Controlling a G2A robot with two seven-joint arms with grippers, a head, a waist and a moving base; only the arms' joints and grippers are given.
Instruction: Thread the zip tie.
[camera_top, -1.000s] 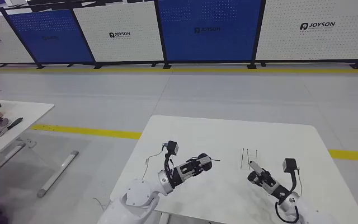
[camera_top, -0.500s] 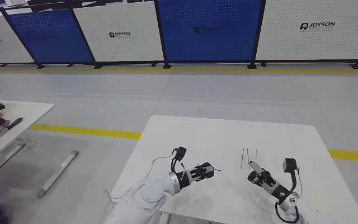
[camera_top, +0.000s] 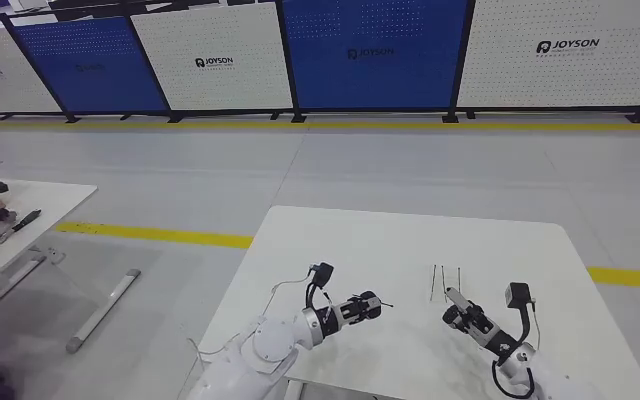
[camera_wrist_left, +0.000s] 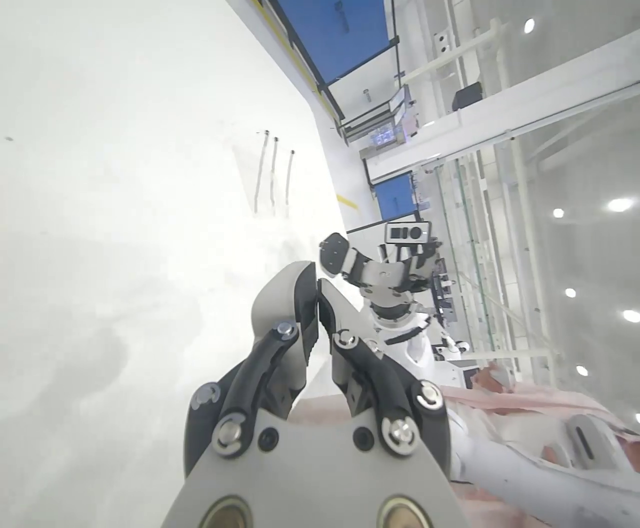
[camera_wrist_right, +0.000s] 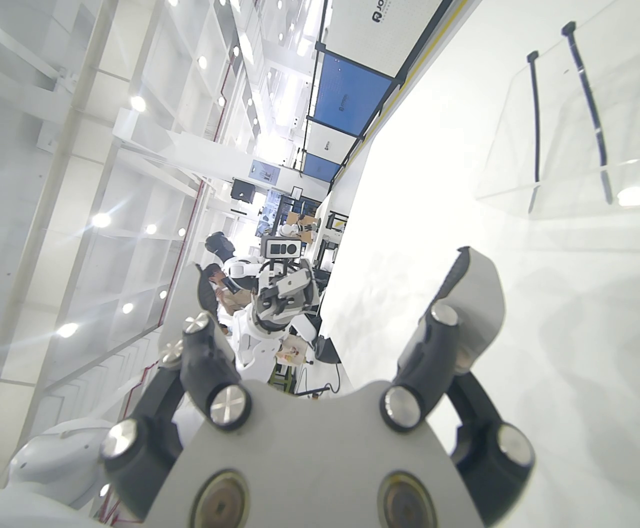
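Note:
In the top view my left gripper (camera_top: 371, 304) is over the front middle of the white table (camera_top: 400, 240), shut on a thin black zip tie (camera_top: 387, 303) whose end pokes out toward the right. The left wrist view shows its jaws (camera_wrist_left: 317, 287) pressed together; the tie itself is not discernible there. My right gripper (camera_top: 453, 297) is at the front right, open and holding nothing (camera_wrist_right: 340, 285). Just beyond it, three more zip ties (camera_top: 445, 282) lie side by side on a clear stand (camera_wrist_right: 550, 170). Two of these zip ties (camera_wrist_right: 535, 115) show in the right wrist view.
The table's front edge (camera_top: 300, 375) runs close under both arms. Bare white tabletop stretches behind and to either side of the stand. A second table (camera_top: 40, 205) stands far off to the left across the floor.
Over the last second my left arm swung down toward the front edge, carrying the zip tie a little lower. In the last half second it has stayed still. The right arm has not moved.

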